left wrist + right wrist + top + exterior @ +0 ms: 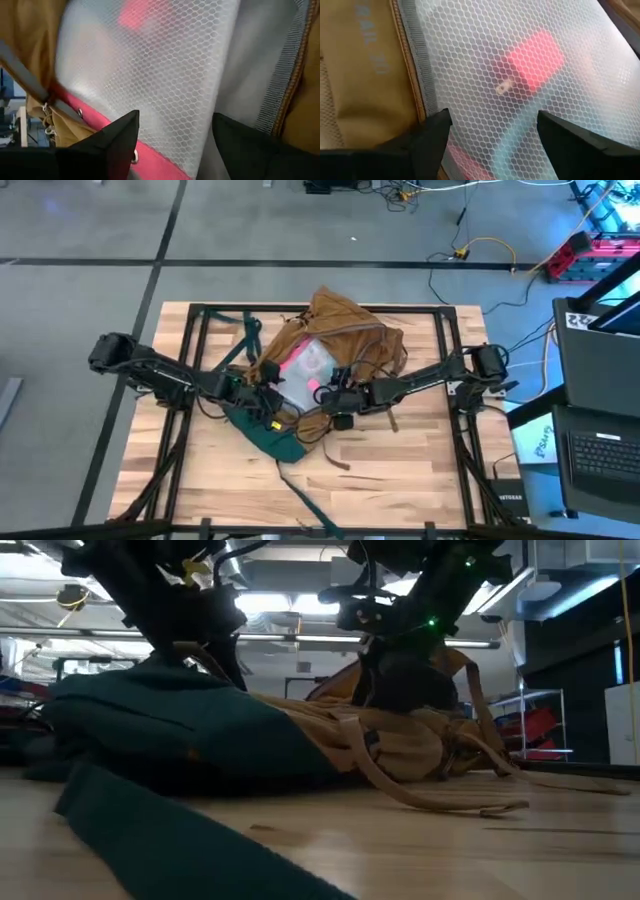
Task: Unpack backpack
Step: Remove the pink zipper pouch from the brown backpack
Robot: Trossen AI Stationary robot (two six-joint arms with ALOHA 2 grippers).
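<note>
High view: backpack [335, 330] lies mid-frame on the table [420, 470], mouth open, w/ a clear pink-edged pouch [305, 367] inside. Left gripper [262, 398] and right gripper [335, 395] sit at its lower edge. Only the wrist views show both sets of fingers apart, mesh pouch just ahead, not gripped.

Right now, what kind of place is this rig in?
Likely a robotics lab or workshop: a wooden table on bare concrete floor, loose cables across it, and a laptop beside the table.
</note>
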